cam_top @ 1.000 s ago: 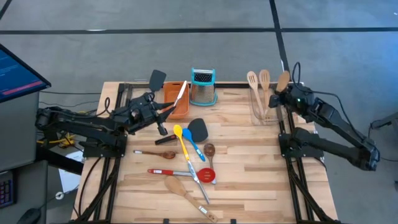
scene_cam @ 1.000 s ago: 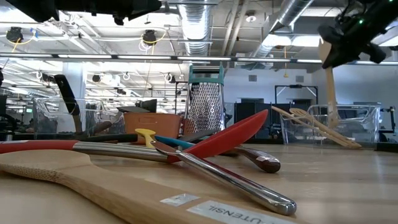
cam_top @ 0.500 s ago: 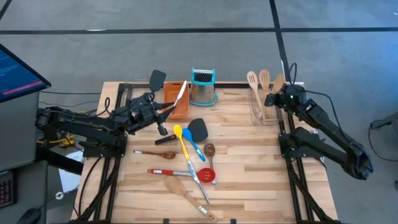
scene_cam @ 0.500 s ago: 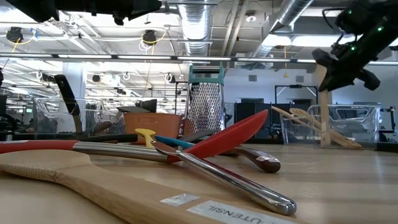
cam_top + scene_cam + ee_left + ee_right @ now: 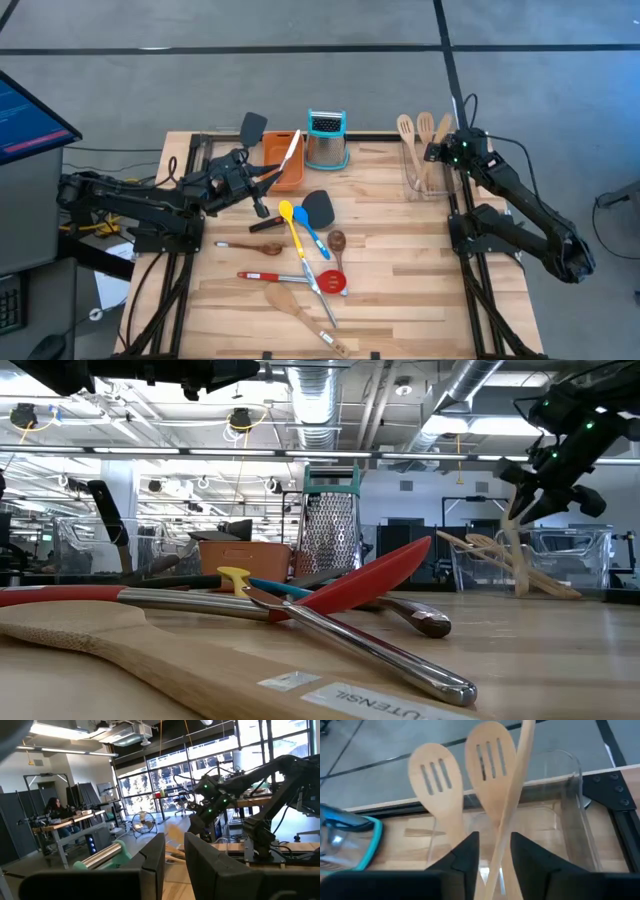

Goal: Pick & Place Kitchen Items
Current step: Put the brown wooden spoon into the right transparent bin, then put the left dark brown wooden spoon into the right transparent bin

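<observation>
**Wooden utensils stand in clear bin at the table's far right corner**

The wooden tabletop (image 5: pixel 400 260) carries a loose heap of utensils near its middle: a black turner (image 5: pixel 318 207), yellow spoon (image 5: pixel 288 215), blue spoon (image 5: pixel 305 222), red spoon (image 5: pixel 325 281) and a wooden spatula (image 5: pixel 285 300), their handles mostly running toward the near edge. In the low view the spatula bears a sticker reading "UTENSIL", partly cut off.

At the far right corner a clear bin (image 5: pixel 570 815) holds two slotted wooden spatulas (image 5: pixel 437 785), heads up and leaning, plus a third wooden handle (image 5: pixel 512 805) standing between the right gripper (image 5: pixel 492 852) fingers. Its jaws are parted with the handle loose between them.

Near the far edge, an orange tray (image 5: pixel 284 165) sits beside the steel grater (image 5: pixel 326 140); a white-bladed tool lies across the tray.

The left gripper (image 5: pixel 262 180) hovers beside the tray, jaws slightly parted and empty.
</observation>
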You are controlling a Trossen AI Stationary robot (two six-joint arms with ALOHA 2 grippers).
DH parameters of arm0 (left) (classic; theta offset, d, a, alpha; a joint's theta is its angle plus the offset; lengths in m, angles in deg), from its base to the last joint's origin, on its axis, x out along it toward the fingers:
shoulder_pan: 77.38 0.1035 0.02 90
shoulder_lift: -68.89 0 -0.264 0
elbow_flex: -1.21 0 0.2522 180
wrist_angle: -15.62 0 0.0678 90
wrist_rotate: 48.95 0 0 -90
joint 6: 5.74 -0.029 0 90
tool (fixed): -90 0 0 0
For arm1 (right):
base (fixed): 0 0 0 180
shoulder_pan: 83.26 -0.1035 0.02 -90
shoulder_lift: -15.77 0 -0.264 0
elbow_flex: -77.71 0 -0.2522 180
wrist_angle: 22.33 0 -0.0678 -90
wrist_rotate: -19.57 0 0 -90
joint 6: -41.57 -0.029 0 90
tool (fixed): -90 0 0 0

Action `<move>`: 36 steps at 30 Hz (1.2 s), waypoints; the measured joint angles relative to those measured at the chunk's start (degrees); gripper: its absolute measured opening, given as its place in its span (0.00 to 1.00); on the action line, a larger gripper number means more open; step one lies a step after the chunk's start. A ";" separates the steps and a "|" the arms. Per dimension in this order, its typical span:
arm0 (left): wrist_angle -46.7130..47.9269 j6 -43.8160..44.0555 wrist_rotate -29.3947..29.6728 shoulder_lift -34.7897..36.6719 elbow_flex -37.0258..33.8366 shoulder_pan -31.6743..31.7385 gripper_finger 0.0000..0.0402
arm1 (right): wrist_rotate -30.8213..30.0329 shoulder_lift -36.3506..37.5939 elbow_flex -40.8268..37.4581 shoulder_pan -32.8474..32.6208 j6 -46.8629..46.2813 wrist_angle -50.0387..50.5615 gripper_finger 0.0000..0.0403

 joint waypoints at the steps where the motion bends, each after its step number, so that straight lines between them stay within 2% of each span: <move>1: -0.02 0.00 0.00 0.00 0.00 0.00 0.14 | 0.01 -0.42 0.00 0.29 0.13 -0.10 0.28; 7: -0.01 0.00 0.00 0.00 0.00 -0.01 0.14 | 1.69 -1.19 0.17 0.64 2.29 -2.14 0.35; 11: 0.00 0.00 0.00 0.00 0.00 0.00 0.14 | 5.10 0.20 3.62 0.64 2.97 0.10 0.34; 14: 0.00 -0.02 0.00 0.00 0.00 0.00 0.14 | 9.67 1.93 6.51 0.38 4.00 3.68 0.28; 19: -0.02 -0.02 0.00 0.00 0.00 0.00 0.14 | 23.35 6.43 9.22 -2.67 6.33 3.93 0.12; 23: -0.02 -0.02 0.00 0.00 0.00 0.00 0.14 | 28.59 10.22 10.08 -7.32 8.99 1.70 0.01; 27: -0.02 -0.02 0.00 0.00 0.00 0.00 0.14 | 28.51 14.13 10.08 -13.67 9.57 -1.26 0.03; 31: -0.02 -0.02 0.00 0.00 0.00 0.00 0.14 | 27.95 18.76 9.61 -20.25 11.40 -5.53 0.01; 34: -0.01 -0.02 0.01 0.00 0.00 0.00 0.14 | 27.42 21.51 7.19 -25.63 11.66 -10.20 0.01; 36: 0.00 -0.03 0.01 0.00 0.00 -0.01 0.14 | 24.88 22.92 4.87 -29.42 11.68 -13.92 0.00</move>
